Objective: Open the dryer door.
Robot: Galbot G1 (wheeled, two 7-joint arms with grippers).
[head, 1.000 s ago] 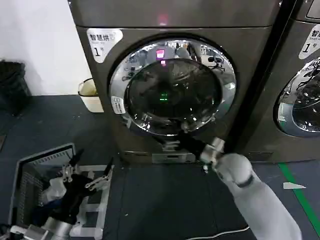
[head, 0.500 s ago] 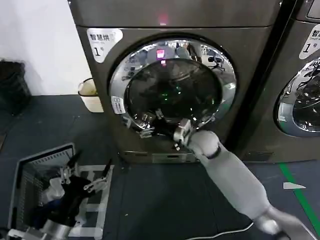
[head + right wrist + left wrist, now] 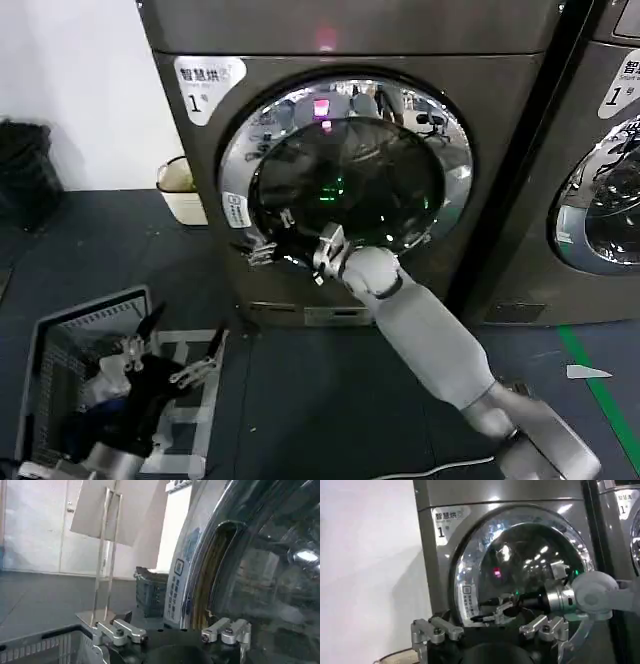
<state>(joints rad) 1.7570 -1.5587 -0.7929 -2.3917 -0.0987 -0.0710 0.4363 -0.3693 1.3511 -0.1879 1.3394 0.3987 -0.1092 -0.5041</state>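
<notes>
While the bronze-grey dryer fills the upper middle of the head view, its front panel stands directly behind the right pincer. The dryer door, a round porthole with a chrome ring around dark tinted glass, extends above and to the robot's right of that pincer. A neighbouring machine with a like chrome-ringed door stands well apart on the pincer's far right.

The right arm reaches from the lower right of the head view up to the door's lower left edge. The right pincer sits at that edge, just beside the small white label on the chrome ring. In the left wrist view its 2 fingers are spread apart at the ring, with nothing gripped between them. In the right wrist view the door's rim sits flush with the dryer front, with a narrow grip recess showing beside the finger bases.

A grey basket sits on the dark floor, below and to the left of the right pincer. The left pincer hovers over the basket, well apart from the door; its fingers are spread wide and hold nothing. A cream bin stands against the dryer's left side.
</notes>
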